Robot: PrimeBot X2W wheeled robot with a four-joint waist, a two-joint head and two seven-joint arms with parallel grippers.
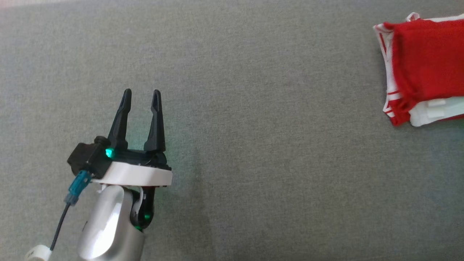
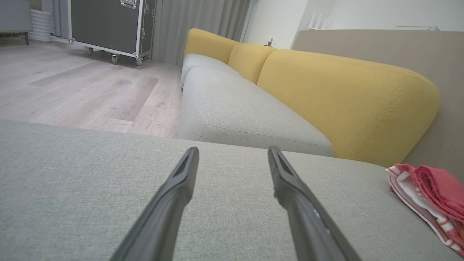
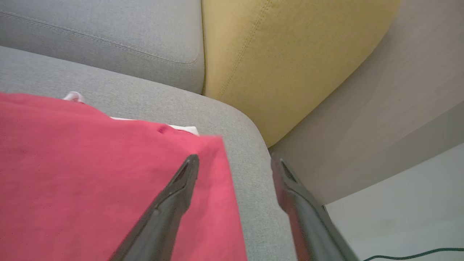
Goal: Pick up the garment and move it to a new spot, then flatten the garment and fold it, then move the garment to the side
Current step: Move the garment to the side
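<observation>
L jaws: two long tapered fingers (image 1: 156, 123) of matte black plastic w/ pointed tips, on a black base w/ a green LED (image 1: 108, 153). Behind that come a glossy white collar (image 1: 137, 174) and a smooth silver forearm (image 1: 108, 224). They're spread wide, w/ nothing btwn them and nothing held. In the L wrist view they sit low over bare cushion; can't tell if they touch it. A blue connector (image 1: 78, 184) w/ a thin dark cable is at the wrist's side.

R jaws: same dark tapered fingers (image 3: 170, 206), also wide apart, gripping nothing. One finger lies over the garment's red panel near its corner, the other past the cushion's rounded edge. Can't tell if either tip makes contact.

Garment (image 1: 427, 61): soft red knit w/ white striped trim, folded into a flat, roughly rectangular stack w/ layers showing at the edges. It lies on the seat cushion (image 1: 253, 145) at the far R of the head view, near the cushion's corner and well apart from the L jaws.

The cushion is grey woven upholstery, finely flecked, w/ a flat top and rounded corner. Beyond it:
- a second grey seat (image 2: 235, 108) w/ a stitched seam
- plump mustard-yellow backrests (image 2: 344, 101)
- a smooth beige panel (image 2: 380, 47)
- a pale wood-plank floor (image 2: 79, 87)
- a black flight case (image 2: 108, 25) w/ metal edging, on casters
- a grey pleated curtain (image 2: 199, 21)
</observation>
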